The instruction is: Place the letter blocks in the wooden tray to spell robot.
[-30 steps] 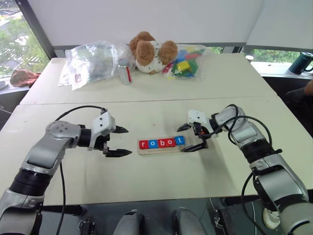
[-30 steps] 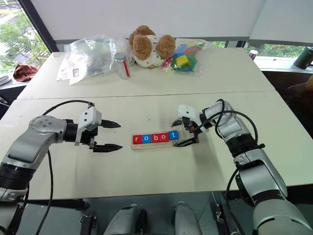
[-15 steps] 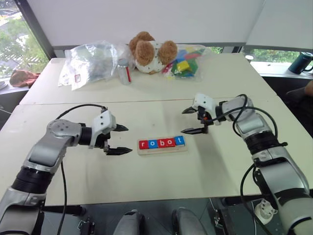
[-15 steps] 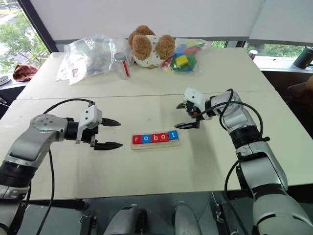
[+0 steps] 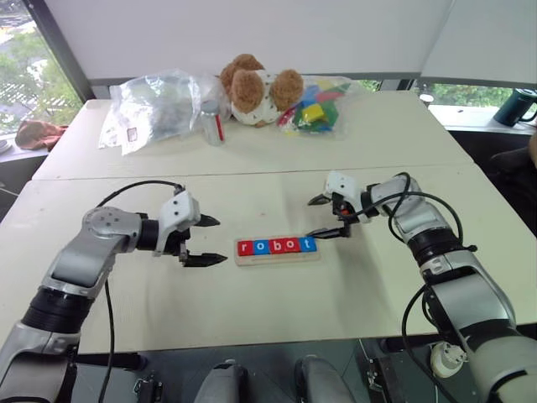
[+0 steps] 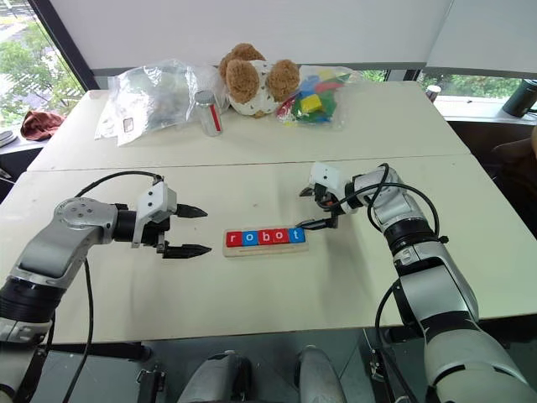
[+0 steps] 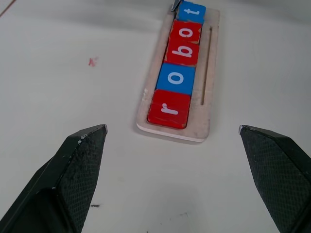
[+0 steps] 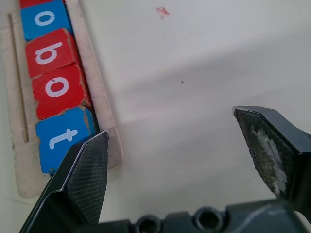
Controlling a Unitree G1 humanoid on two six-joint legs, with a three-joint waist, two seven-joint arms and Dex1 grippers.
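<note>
Five letter blocks [image 5: 277, 246] lie side by side in the wooden tray [image 5: 252, 259] at the middle of the near table and read "robot": red r [image 7: 169, 108], blue o [image 7: 176, 78], red b [image 7: 182, 52], red o [image 7: 186, 31], blue t [image 8: 60, 138]. My left gripper [image 5: 220, 241] is open, a short way left of the tray's r end and pointing at it. My right gripper [image 5: 310, 218] is open with nothing between its fingers. It hangs by the far side of the t end, one fingertip [image 8: 90, 160] close over the tray's corner.
On the far table lie a brown teddy bear [image 5: 256, 88], clear plastic bags [image 5: 155, 105], a small bottle [image 5: 215, 122] and a bag of coloured toy blocks [image 5: 319, 107]. A dark cup [image 5: 516, 107] stands on the sill at far right. A seam [image 5: 252, 175] splits the two tables.
My right gripper has left the tray's t end, which it straddled a second ago, and now sits just beyond the tray's far side. The left gripper and the other blocks have not moved, but the t block has shifted slightly into line with the others.
</note>
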